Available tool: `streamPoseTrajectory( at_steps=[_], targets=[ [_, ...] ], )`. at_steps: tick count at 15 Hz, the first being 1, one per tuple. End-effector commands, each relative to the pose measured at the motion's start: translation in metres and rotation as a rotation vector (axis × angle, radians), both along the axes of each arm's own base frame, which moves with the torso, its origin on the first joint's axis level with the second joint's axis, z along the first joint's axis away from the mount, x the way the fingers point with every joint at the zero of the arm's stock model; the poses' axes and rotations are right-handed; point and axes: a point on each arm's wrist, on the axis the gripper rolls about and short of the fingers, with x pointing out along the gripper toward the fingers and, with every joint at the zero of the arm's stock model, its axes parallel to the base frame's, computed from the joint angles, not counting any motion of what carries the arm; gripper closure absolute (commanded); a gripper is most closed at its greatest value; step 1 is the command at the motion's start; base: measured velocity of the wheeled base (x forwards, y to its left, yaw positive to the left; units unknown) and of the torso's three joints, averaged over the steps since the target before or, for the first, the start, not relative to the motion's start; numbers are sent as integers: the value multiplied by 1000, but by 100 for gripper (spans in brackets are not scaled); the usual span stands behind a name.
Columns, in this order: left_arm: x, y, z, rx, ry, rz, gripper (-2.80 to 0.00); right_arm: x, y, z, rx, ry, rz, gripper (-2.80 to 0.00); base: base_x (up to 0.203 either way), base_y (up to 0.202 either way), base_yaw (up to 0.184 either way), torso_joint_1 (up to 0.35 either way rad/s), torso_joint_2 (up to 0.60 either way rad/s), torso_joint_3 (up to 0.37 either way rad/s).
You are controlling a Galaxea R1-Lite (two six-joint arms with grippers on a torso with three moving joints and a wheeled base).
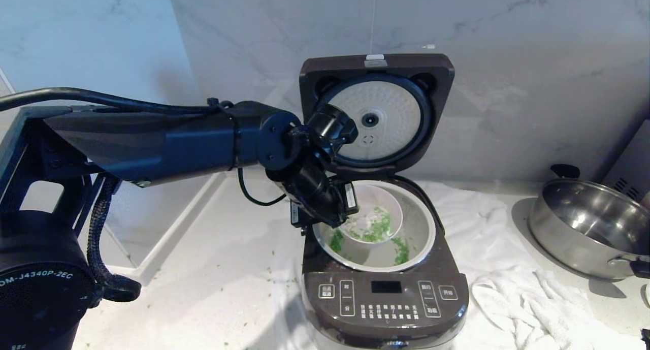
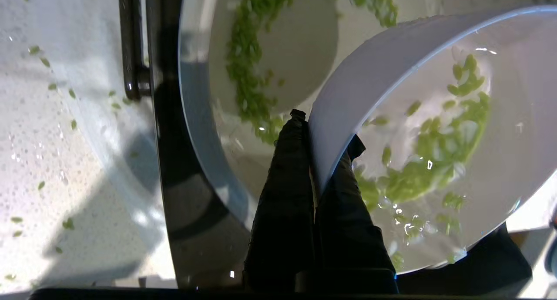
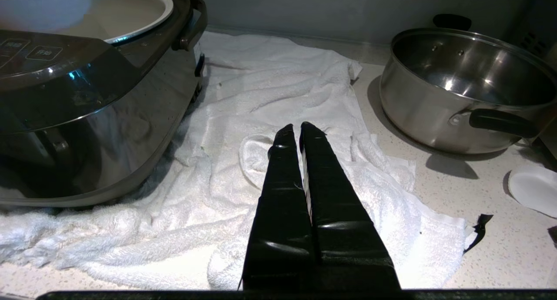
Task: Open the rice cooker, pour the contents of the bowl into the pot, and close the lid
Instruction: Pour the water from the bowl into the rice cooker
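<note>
A: Biggest first. Left arm?
B: Reaches across from the left, forearm level, wrist bent down over the rice cooker [image 1: 386, 294]. Left gripper [image 2: 315, 136] is pinched on the rim of the bowl [image 2: 435, 139], one finger outside the wall, one inside.
A: Cooker state?
B: Dark brown-grey, rounded, glossy front panel with white-marked buttons. The lid [image 1: 376, 111] stands upright at the far side, round dimpled silvery plate facing forward with a black gasket ring.
A: Towel?
B: White towel [image 3: 278, 130], rumpled terry, under and to the right of the cooker on the speckled countertop [image 1: 203, 289].
A: Right side?
B: Steel pan [image 1: 584, 228], shiny, black handles, well apart from the cooker. Right gripper [image 3: 296, 128] hovers high over the towel, near side, fingers pressed together, empty.
A: The pot?
B: The pot [image 1: 421, 238], pale whitish-grey, smooth, thin rim, seated in the cooker body.
A: Bowl relative to the hand?
B: Right at the fingertips, tilted steeply over the pot's left half, mouth tipped toward the near right. Smooth and pale, looks wet inside.
A: Contents?
B: Green bits [image 2: 439, 147], small chopped flakes, some clinging inside the bowl, some already in the pot [image 1: 401, 251], a few scattered on the countertop left of the cooker.
</note>
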Motion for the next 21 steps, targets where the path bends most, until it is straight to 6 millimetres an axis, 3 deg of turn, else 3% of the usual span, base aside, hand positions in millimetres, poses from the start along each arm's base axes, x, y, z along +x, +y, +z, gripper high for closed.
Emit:
streamPoseTrajectory(
  at_steps=[1, 7, 21],
  targets=[
    [0, -8, -8, 10, 7, 4, 0, 0, 0, 0, 0, 1, 1, 0, 0, 0, 0, 0, 0, 0],
    [2, -23, -20, 23, -47, 13, 0, 0, 0, 0, 0, 0, 1, 0, 0, 0, 0, 0, 0, 0],
    [30, -38, -41, -54, -285, 129, 0, 0, 0, 0, 0, 2, 0, 0, 0, 0, 0, 0, 0, 0]
  ],
)
